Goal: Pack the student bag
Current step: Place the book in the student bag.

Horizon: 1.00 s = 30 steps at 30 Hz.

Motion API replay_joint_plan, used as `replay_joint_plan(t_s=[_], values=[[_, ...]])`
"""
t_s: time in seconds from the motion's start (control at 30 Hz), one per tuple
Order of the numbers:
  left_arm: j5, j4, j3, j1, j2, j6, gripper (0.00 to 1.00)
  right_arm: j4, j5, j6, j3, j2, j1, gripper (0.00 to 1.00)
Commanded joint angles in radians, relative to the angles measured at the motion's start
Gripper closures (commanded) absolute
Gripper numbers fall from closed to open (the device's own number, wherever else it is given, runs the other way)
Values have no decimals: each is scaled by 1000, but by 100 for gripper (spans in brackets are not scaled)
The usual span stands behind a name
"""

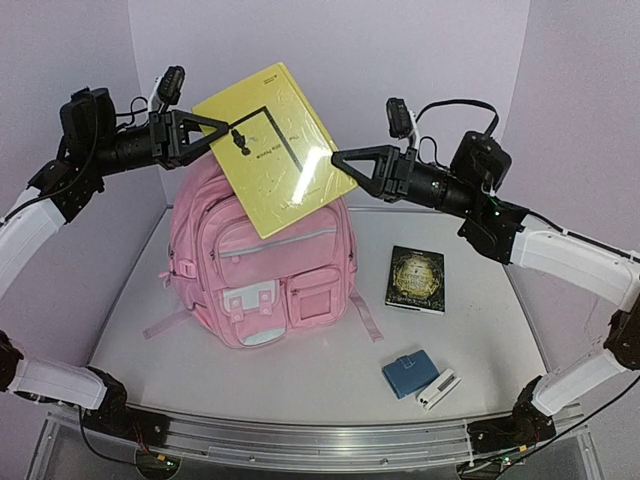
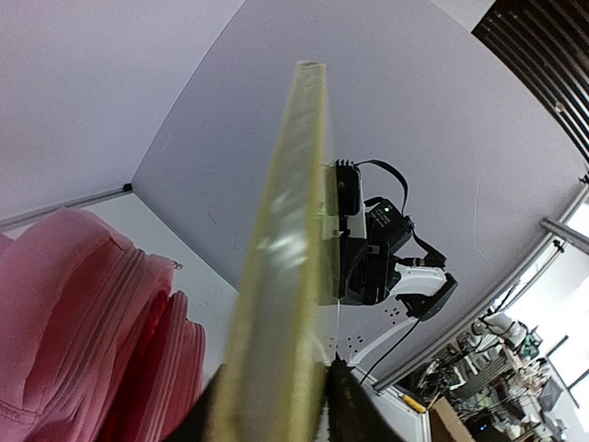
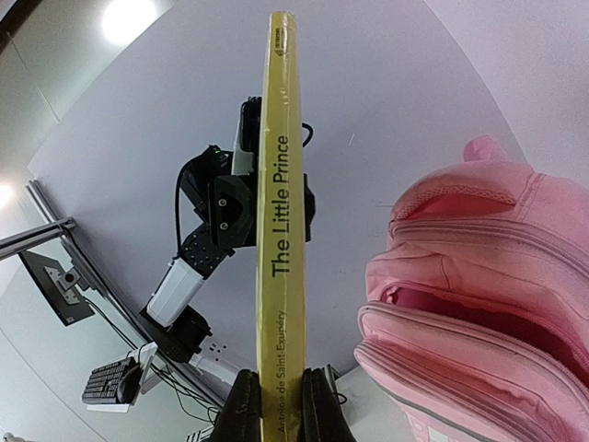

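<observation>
student bag (image 1: 262,270): we saw it upright on the table, below and between both claws.
The Little Prince book (image 1: 275,145): yellow and tilted; we found it aloft, spanning claw to claw.
left claw (image 1: 224,128): pinched one edge of the book.
right claw (image 1: 336,158): pinched the opposite edge.

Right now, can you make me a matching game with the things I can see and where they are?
Things:
1. The Little Prince book
2. pink backpack
3. dark book
4. blue pouch

Places:
A. flat on the table, right of the backpack
B. near the front, beside a small white object
C. up in the air, held by the left gripper and the right gripper
D. on the table, below the held book

Pairs: 1-C, 2-D, 3-A, 4-B
</observation>
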Motion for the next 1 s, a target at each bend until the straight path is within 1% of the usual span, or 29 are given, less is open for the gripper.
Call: replay_joint_plan(t_s=[0.0,0.03,0.07,0.13,0.27,0.3,0.37,0.43,0.5,0.63,0.73,0.87,0.97], values=[[21,109,-2,-4,-34,-12,96,163,-2,-2,40,-11,5,100],[21,103,0,-4,-36,6,99,162,0,-7,39,-9,5,99],[19,94,2,-4,-40,31,100,160,3,-12,37,-8,5,96],[-11,58,10,-2,-52,111,100,157,8,-25,31,-9,5,71],[-46,-11,59,0,-59,260,100,156,22,-44,14,-22,5,27],[-47,-30,80,0,-54,289,100,154,27,-49,5,-28,5,18],[-71,-77,130,2,-42,351,100,150,44,-62,-13,-46,5,10],[-101,-113,171,5,-34,414,100,143,59,-76,-31,-66,5,5],[-136,-133,205,15,-26,462,100,139,81,-90,-53,-88,5,2],[-177,-198,289,35,2,548,100,117,144,-124,-89,-133,3,2],[-184,-229,324,57,9,588,100,100,178,-144,-108,-160,3,2],[-168,-269,343,101,6,620,100,87,189,-157,-122,-176,3,2],[-126,-273,342,147,-2,623,100,81,188,-158,-129,-179,3,2]])
